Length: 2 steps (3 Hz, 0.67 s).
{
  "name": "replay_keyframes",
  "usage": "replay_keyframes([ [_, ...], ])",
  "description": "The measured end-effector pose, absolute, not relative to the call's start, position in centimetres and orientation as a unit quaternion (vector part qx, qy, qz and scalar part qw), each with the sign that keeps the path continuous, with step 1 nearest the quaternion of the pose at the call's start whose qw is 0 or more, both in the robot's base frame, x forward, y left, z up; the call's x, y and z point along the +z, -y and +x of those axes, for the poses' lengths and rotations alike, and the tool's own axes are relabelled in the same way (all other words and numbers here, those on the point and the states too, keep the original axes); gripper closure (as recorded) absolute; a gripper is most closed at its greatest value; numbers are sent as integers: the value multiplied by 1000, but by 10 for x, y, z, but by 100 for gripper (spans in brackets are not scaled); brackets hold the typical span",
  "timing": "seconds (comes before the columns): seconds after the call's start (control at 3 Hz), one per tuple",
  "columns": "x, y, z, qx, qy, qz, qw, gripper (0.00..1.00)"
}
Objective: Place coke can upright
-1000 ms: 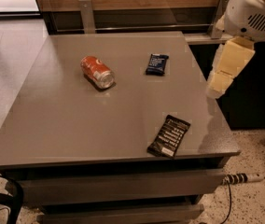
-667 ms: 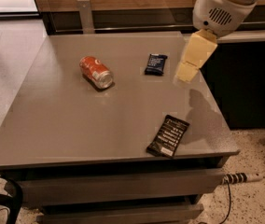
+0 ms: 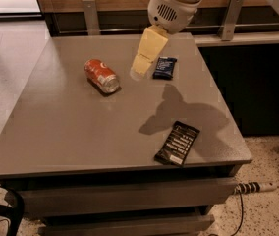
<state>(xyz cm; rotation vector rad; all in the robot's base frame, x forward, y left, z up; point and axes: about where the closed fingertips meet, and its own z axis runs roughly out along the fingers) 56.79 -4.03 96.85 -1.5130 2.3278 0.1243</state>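
The coke can (image 3: pixel 101 75) is red-orange with white markings and a silver end. It lies on its side on the grey table (image 3: pixel 70 127), left of centre, with its silver end turned toward the front right. My gripper (image 3: pixel 140 70) hangs from the white arm above the table's far middle. Its yellowish tip is a little to the right of the can and apart from it. It holds nothing that I can see.
A small dark blue snack packet (image 3: pixel 164 67) lies just right of the gripper. A longer black snack packet (image 3: pixel 178 143) lies near the table's front right edge. A wooden wall with metal brackets runs behind the table. A power strip (image 3: pixel 255 187) lies on the floor at right.
My arm has swung left across the table, from near its right edge to a spot just right of the can. The can and packets have not moved.
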Motion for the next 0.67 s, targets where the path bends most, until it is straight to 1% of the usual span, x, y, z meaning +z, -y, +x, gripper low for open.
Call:
replay_keyframes([
  [0.67,956,2,603,62,-839,-511,178,0],
])
